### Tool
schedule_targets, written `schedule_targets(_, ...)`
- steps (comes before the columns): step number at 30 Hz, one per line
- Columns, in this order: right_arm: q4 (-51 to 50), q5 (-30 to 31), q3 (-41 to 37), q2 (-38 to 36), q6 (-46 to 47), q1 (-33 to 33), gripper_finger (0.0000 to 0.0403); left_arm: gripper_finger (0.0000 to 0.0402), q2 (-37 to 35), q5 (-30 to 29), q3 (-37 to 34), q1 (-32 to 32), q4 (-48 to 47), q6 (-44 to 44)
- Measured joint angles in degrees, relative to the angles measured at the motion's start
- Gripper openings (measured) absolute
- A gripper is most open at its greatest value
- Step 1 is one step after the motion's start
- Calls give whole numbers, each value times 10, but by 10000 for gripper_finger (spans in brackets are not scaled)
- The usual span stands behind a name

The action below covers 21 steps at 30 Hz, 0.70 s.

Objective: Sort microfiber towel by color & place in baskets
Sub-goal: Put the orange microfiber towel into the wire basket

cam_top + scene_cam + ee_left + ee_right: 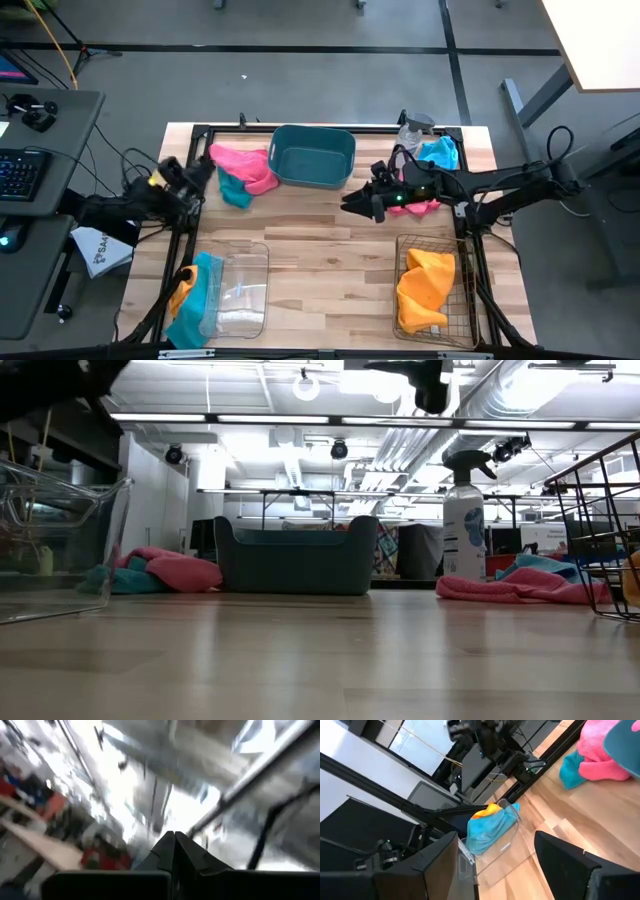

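The teal tub (313, 155) (297, 555) stands at the table's far middle. The clear bin (240, 290) sits near left, with a blue and an orange towel (193, 290) (490, 827) lying beside its left wall. The wire-mesh basket (435, 295) near right holds an orange towel (425, 285). Pink and teal towels (243, 170) lie left of the tub. A pink towel (422, 207) and a blue one (440, 152) lie far right. My right gripper (352, 205) (502, 865) hovers open over mid-table, empty. My left gripper (203, 172) (174, 840) is shut and tipped upward beside the left pile.
A clear spray bottle (412, 130) (463, 520) stands at the far right by the blue towel. Black frame rails run along the table's edges. Bare wood (330, 270) lies between the clear bin and the wire basket. A desk with a keyboard stands left of the table.
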Motion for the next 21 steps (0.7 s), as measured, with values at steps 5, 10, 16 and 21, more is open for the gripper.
schedule_targets(5,0,29,0,0,-16,0,259,0,55,-81,34,0,65,-34)
schedule_targets(10,22,81,0,0,-47,-16,259,0,214,24,136,0,25,-62)
schedule_targets(16,36,81,0,0,-75,-38,259,0,379,249,288,0,19,-8)
schedule_targets(21,35,80,0,0,-107,-39,259,5,426,332,385,0,-84,-69)
